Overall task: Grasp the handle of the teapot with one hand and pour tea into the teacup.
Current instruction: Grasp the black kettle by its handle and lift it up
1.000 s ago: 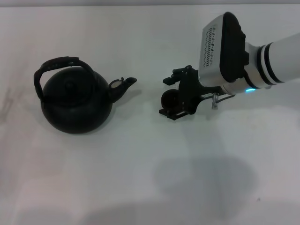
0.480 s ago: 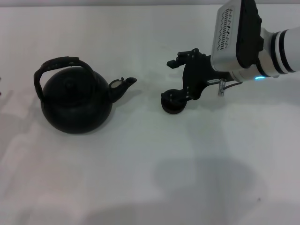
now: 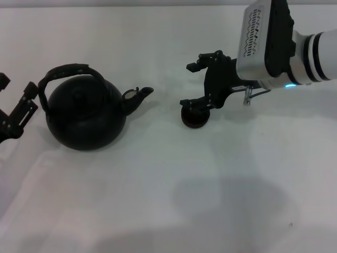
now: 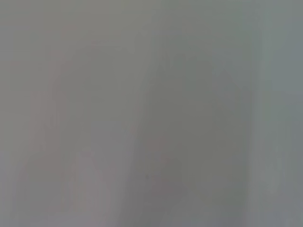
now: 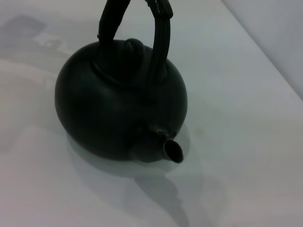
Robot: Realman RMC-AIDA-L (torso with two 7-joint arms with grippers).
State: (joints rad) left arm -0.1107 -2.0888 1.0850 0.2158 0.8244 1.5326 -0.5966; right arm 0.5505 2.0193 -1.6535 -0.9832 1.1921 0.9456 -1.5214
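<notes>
The matte black teapot stands at the table's left, its spout pointing right. Its arched handle loops over the top. The tiny black teacup stands on the table right of the spout. My right gripper is open just above the teacup, with its lower finger close over the rim. My left gripper is at the left edge, open, just left of the handle. The right wrist view shows the teapot, its handle and spout. The left wrist view shows only a blank grey surface.
The white table carries nothing else. My right arm's white and grey wrist reaches in from the upper right. Its shadow falls on the near middle of the table.
My right gripper has risen off the teacup, leaving it standing on the table. My left gripper has come into view at the left edge beside the teapot.
</notes>
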